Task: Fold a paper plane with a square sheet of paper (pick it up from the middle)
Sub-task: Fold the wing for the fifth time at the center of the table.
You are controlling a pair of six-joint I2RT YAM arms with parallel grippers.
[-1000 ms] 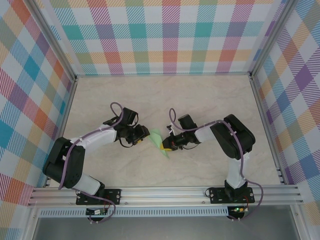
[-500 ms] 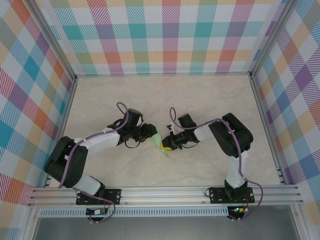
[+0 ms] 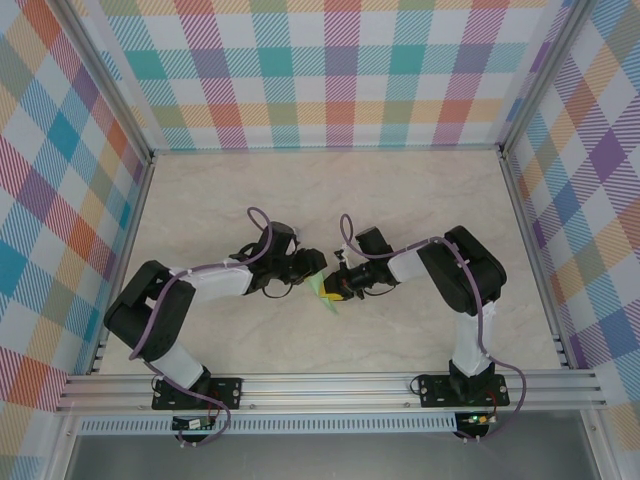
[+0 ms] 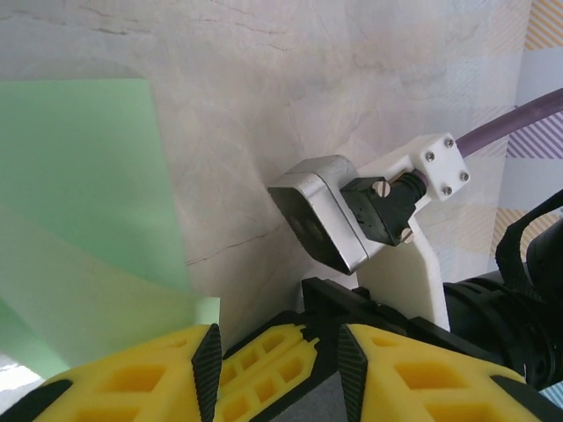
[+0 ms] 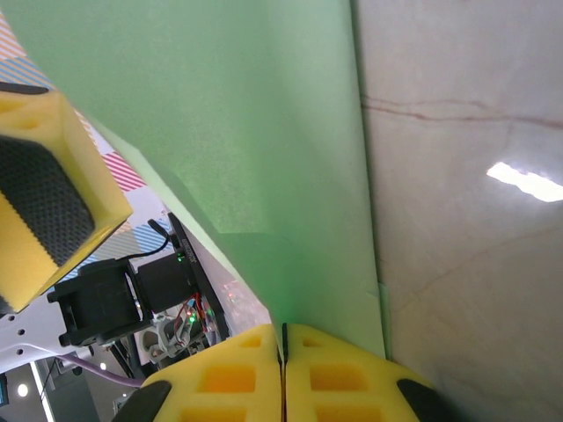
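While both arms reach inward over the beige marbled table (image 3: 420,200), their tips meet near its middle, and the thin, pale mint-green sheet of paper (image 3: 325,294) sits between them, raised off the surface at one side. From above, the right gripper (image 3: 337,291) points left and the left gripper (image 3: 314,276) points right, the two almost nose to nose with the paper just under them.

Seen from the right wrist, the right gripper (image 5: 283,352) has its yellow foam-like fingers pressed flat together, pinching the lower edge of the sheet of paper (image 5: 264,132); a fold line runs up through the green surface. One yellow, black-padded finger of the other arm shows at the far left, beyond the paper.

Seen from the left wrist, the left gripper (image 4: 277,356) has its jaws standing apart, with the sheet of paper (image 4: 88,220) off to the left; whether either finger touches it I cannot tell. Bright chequered walls (image 3: 340,70) surround the table
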